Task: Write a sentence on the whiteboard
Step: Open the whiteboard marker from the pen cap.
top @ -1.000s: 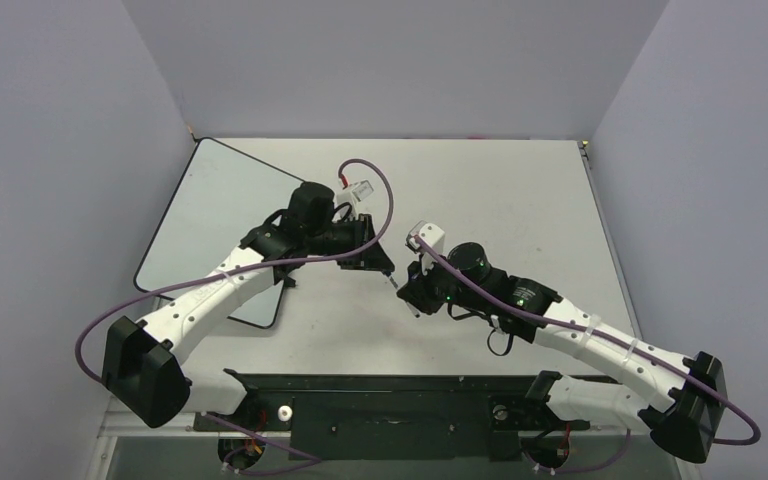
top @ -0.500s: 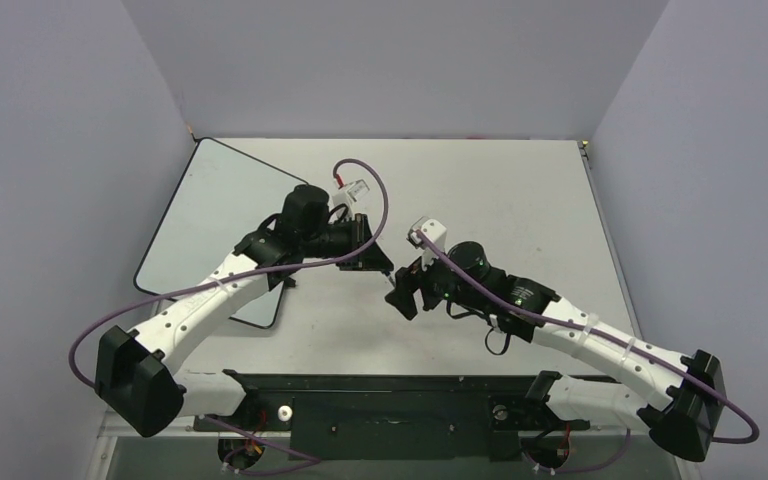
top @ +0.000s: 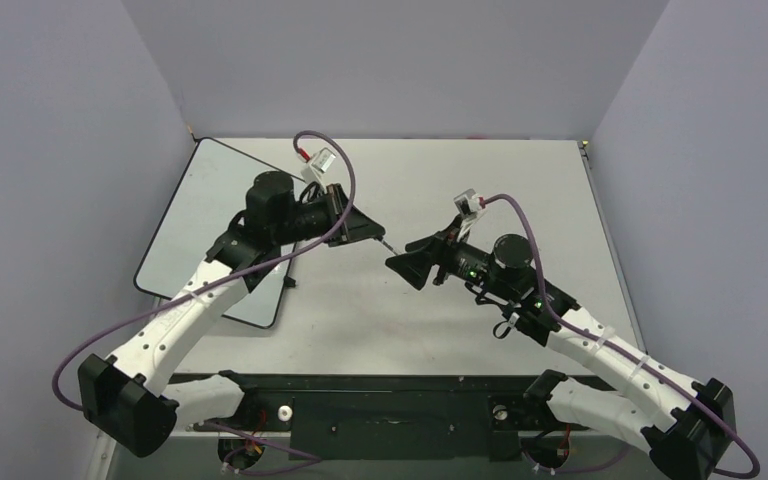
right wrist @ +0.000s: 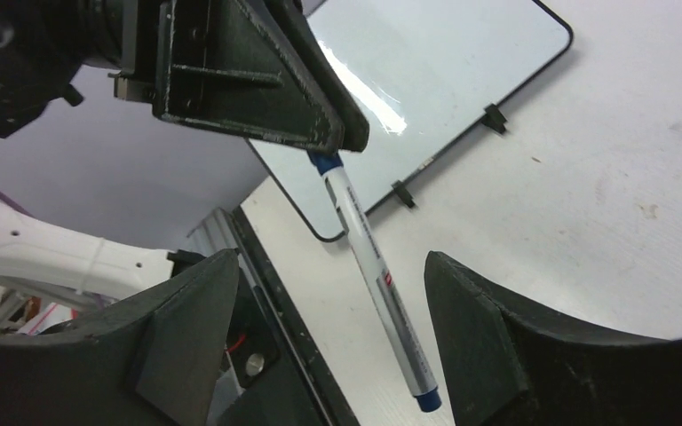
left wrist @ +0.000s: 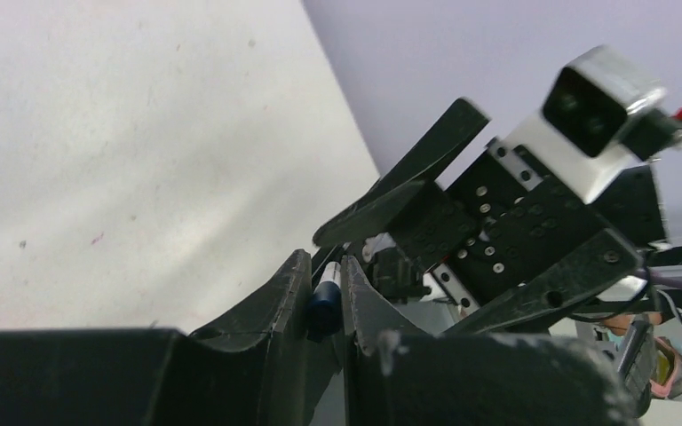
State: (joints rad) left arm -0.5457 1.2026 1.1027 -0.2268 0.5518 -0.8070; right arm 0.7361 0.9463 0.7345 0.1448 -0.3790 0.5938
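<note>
whiteboard point(top: 185, 228) | flat on counter point(top: 480, 190), far-left area, set askew to counter edges | glossy white face with glare streak | thin black rim, rounded corners, small black feet along edge

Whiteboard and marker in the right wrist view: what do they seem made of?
The whiteboard looks like a glossy coated panel, since a bright glare streak lies on it. The marker appears to be smooth white plastic with blue ends, probably also plastic.

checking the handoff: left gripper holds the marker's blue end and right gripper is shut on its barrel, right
No, the right wrist view shows the right gripper open, fingers clear of the marker. The left gripper does hold its blue end.
</note>
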